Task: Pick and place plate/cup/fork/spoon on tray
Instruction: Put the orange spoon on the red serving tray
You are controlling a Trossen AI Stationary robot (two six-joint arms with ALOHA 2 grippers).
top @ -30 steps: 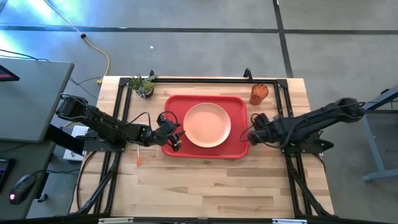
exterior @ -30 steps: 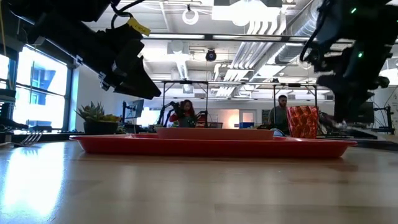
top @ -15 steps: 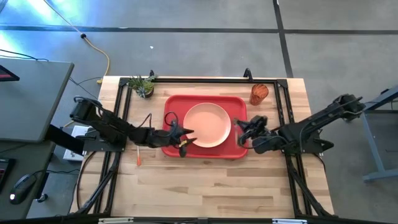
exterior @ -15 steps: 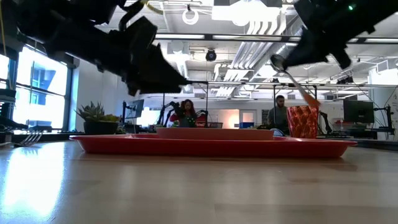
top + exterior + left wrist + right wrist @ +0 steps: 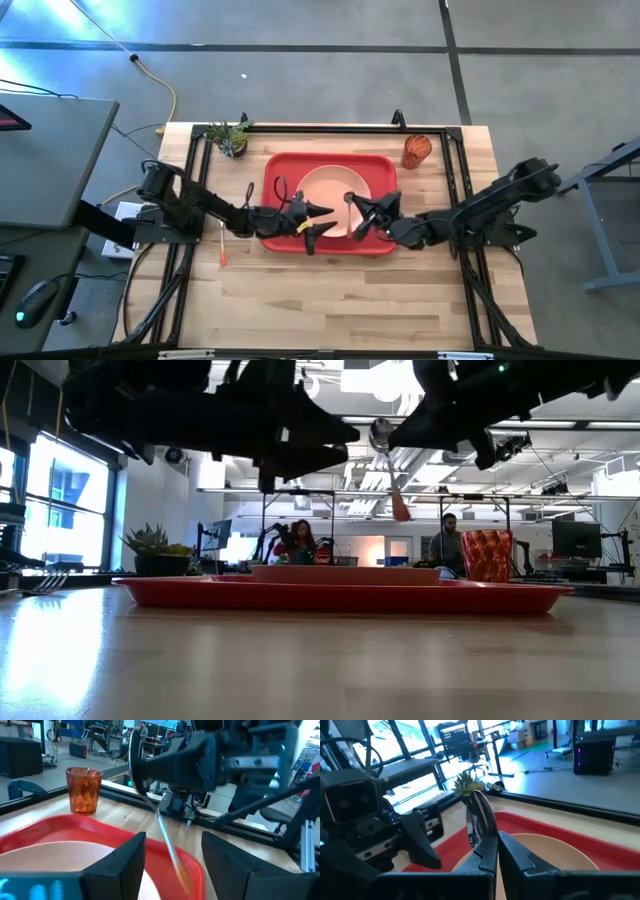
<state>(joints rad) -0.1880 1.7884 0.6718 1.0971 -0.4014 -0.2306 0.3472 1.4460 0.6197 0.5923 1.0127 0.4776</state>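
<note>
Right pincer (image 5: 358,212) is clamped on the spoon (image 5: 384,458) and hangs over the plate (image 5: 335,190). Low view shows the spoon well clear of the tray (image 5: 278,170), bowl up, orange handle hanging down and tilted. Right wrist view confirms it: silver bowl pinched between the two fingers, plate directly beyond. My read: it's holding high, maybe for the left pincer to take the spoon.

Left pincer (image 5: 318,212) sits over the plate's left side, tip to tip with the right one. Fingers spread and holding nothing in the left wrist view, with the spoon's shaft visible in the gap ahead. Looks like either a handover setup or just both arms crowding the same spot, can't tell which. Collision risk either way, the two tips are very near each other.

Other items:
- plate: already on the tray, roughly centred.
- cup (image 5: 416,150): upright on the desk (image 5: 340,300), just off the tray's far right corner. Not yet placed.
- fork (image 5: 222,248): only an orange handle shows on the desk left of the tray, beside the left arm; low view shows tines at the far left edge. Not yet placed.
- potted plant (image 5: 231,137) at the far left corner, not part of the job.

Judgement: one of four items done, spoon in transit. Free tray area is narrow strips beside the plate, so the spoon needs laying down parallel to the rim.
</note>
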